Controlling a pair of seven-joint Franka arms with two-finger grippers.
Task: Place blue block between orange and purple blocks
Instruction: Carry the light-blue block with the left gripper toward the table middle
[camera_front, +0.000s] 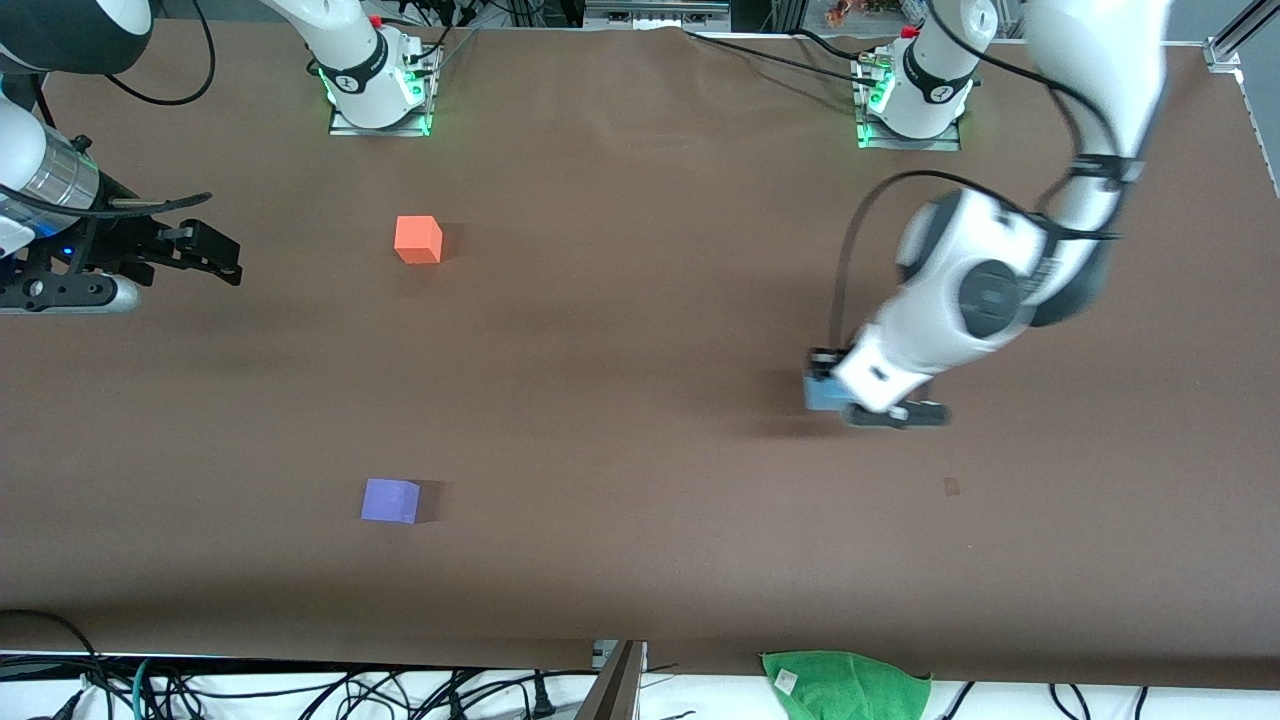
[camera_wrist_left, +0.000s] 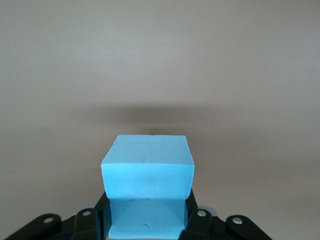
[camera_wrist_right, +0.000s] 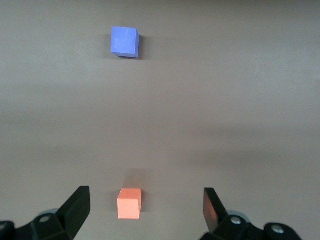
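The left end effector (camera_front: 868, 400) squeezes the blue block (camera_front: 822, 390) above the table (camera_front: 640, 400). The right end effector (camera_wrist_right: 145, 210) waits, fingers wide apart and empty.

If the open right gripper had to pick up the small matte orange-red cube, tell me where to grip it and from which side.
Take the small matte orange-red cube across two opposite flat side faces, coming straight down from above. It sits flat and alone on the brown table, every side free. The right gripper waits open, likely wide enough to straddle it.

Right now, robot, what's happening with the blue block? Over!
Left gripper shut on the blue block, toward the left arm's end. Right gripper open, waiting. Gap between orange block and purple block unblocked.
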